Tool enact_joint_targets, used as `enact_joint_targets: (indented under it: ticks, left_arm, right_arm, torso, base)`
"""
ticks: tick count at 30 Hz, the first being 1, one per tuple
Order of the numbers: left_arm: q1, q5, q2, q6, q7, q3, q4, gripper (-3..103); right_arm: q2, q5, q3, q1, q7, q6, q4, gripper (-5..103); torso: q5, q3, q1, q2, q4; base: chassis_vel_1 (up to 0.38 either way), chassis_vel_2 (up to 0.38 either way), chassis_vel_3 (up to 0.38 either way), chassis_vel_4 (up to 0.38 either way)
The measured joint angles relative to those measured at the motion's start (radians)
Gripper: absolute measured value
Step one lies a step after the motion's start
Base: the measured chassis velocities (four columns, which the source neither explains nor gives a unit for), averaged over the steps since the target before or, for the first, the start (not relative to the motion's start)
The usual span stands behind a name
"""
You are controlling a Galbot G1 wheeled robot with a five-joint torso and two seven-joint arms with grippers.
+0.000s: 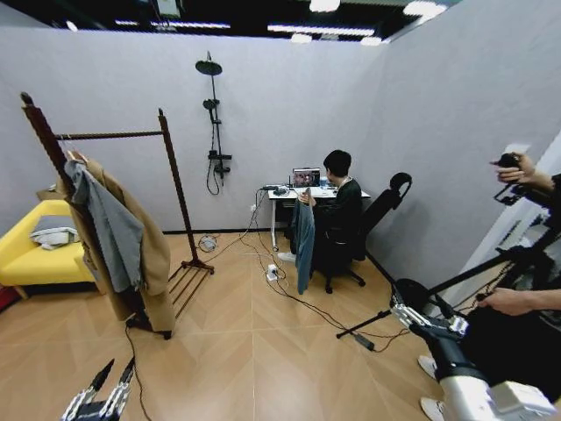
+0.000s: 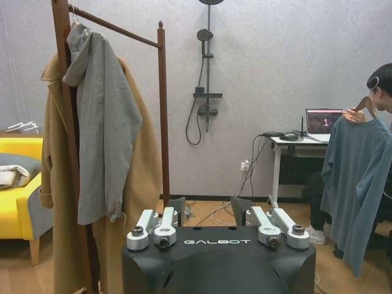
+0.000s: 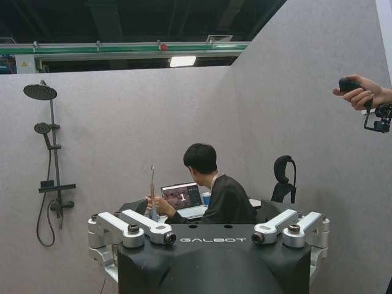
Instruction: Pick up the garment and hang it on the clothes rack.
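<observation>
The garment [image 1: 303, 239], a dark teal top on a wooden hanger, hangs from the hand of a person seated at the desk across the room; it also appears in the left wrist view [image 2: 355, 184]. The clothes rack [image 1: 172, 167] stands at the left, its bar holding a tan coat [image 1: 156, 250] and a grey hoodie [image 1: 114, 230]. In the left wrist view the rack [image 2: 163, 110] is close ahead. My left gripper [image 1: 120, 364] is low at the bottom left, open and empty [image 2: 210, 211]. My right gripper [image 1: 405, 307] is at the lower right, open and empty [image 3: 202, 208].
A yellow sofa [image 1: 26, 254] stands behind the rack. Cables [image 1: 298, 303] trail over the wooden floor from the desk [image 1: 289, 195]. A tripod [image 1: 491, 267] and people stand at the right. A shower fixture [image 1: 213, 123] is on the back wall.
</observation>
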Motion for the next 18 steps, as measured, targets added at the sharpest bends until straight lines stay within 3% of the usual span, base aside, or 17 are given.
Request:
enact_joint_targets:
  ticks: [18]
  left_arm:
    - [0.000,0.000,0.000,0.000,0.000,0.000,0.000,46]
  right_arm:
    - [0.007,0.001,0.009,-0.010,0.002,-0.010,0.000,100]
  torso:
    - [-0.0001,0.000,0.000,0.000,0.0001]
  base:
    - [0.000,0.000,0.000,0.000]
